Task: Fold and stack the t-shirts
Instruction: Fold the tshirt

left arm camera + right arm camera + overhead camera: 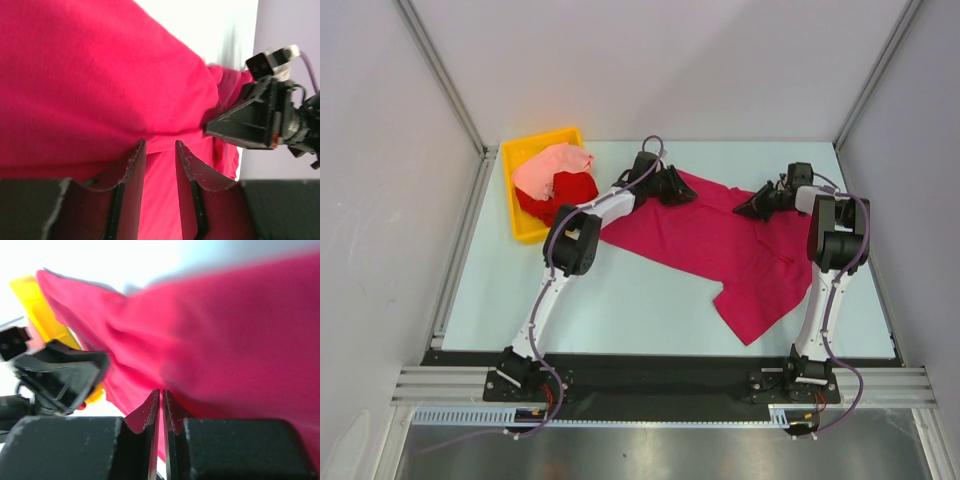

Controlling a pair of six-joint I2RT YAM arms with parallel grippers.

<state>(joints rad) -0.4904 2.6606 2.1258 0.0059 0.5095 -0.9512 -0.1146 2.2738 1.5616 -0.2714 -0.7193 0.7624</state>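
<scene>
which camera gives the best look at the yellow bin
Top external: the whole yellow bin shows at the far left, with the salmon-pink shirt and red shirt piled in it. Right wrist catches only a blurred strip of its wall behind the magenta shirt. Left wrist doesn't show it.

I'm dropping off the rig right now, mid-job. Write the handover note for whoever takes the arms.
Left gripper: jaws parted near the far edge of the magenta shirt, nothing clamped.
Right gripper: jaws almost together, apparently pinching the same shirt in from its far edge.
Things: that shirt lies spread but rumpled on the table; the pink shirt and red shirt sit bunched in the yellow bin.
Done: nothing folded or stacked.
Left: fold all three, then stack.
</scene>
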